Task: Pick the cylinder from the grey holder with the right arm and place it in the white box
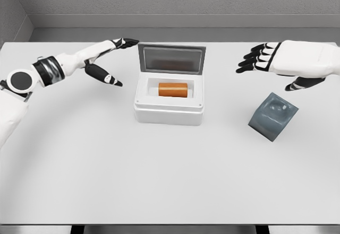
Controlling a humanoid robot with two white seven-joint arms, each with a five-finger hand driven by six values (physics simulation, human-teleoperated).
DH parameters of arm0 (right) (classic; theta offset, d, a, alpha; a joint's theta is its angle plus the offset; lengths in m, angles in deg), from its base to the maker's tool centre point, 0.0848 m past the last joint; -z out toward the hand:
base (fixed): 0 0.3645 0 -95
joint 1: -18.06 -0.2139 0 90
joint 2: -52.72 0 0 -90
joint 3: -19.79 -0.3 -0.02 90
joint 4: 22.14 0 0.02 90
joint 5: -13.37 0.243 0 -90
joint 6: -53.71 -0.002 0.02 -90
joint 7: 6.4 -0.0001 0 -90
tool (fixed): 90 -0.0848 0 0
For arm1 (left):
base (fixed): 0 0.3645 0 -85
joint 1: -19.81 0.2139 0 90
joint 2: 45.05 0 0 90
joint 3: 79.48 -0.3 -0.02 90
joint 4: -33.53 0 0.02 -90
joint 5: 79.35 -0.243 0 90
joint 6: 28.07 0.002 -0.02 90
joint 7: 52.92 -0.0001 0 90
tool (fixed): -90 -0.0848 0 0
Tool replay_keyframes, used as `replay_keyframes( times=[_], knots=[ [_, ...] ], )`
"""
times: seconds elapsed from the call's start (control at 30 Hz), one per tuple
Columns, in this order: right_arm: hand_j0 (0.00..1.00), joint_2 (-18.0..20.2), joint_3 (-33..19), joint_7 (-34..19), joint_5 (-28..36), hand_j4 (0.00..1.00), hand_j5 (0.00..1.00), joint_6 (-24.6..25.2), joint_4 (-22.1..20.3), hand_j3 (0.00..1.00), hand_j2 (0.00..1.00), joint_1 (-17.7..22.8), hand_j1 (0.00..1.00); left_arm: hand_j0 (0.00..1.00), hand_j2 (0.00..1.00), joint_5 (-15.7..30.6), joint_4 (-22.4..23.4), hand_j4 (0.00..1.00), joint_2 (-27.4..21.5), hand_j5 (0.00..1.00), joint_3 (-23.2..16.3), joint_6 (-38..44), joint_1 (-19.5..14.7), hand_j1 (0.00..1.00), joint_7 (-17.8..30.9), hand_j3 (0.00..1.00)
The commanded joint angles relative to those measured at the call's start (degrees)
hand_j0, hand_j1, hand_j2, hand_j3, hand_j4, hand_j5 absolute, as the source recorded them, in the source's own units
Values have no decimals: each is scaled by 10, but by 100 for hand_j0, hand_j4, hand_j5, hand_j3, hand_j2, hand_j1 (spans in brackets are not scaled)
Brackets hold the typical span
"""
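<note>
An orange cylinder [173, 89] lies on its side inside the white box [169, 112], whose grey-lined lid [171, 59] stands up at the back. The grey holder [273, 115] sits tilted on the table to the right of the box, its hollow showing nothing inside. My right hand [265, 64] hovers above and behind the holder, fingers spread, holding nothing. My left hand [112, 61] reaches in from the left, just left of the lid, fingers relaxed and holding nothing.
The white table [170, 181] stretches wide in front of the box. A grey wall runs along the table's far edge.
</note>
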Motion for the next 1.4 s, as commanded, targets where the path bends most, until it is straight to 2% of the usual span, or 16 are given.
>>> replay_keyframes(
  times=[0.0, 0.33, 0.73, 1.07, 1.2, 1.37],
  knots=[
    [100, 2, -1, 0, 3, 100, 100, 1, 1, 100, 100, 0, 100, 100, 100, 5, -16, 100, -7, 100, -2, 0, 0, 100, 0, 100],
    [100, -2, -5, 0, 5, 100, 100, 1, 4, 100, 100, 2, 100, 100, 100, 17, -51, 100, -28, 100, -8, 1, 4, 100, -1, 100],
    [100, -4, -5, 0, 6, 100, 100, 1, 4, 100, 100, 2, 100, 100, 100, 24, -60, 100, -27, 100, -27, 1, 5, 100, -1, 100],
    [100, -5, -5, 0, 6, 100, 100, 1, 4, 100, 100, 3, 100, 100, 100, 27, -72, 100, -35, 100, -27, 1, 7, 100, -1, 100],
    [100, -4, -5, 0, 6, 100, 100, 1, 4, 100, 100, 3, 100, 100, 100, 27, -66, 100, -53, 100, -21, 1, 10, 100, 0, 100],
    [100, -5, -5, 0, 6, 100, 100, 1, 4, 100, 100, 2, 100, 100, 100, 27, -10, 100, -62, 100, -12, -3, 13, 100, -3, 100]
  ],
)
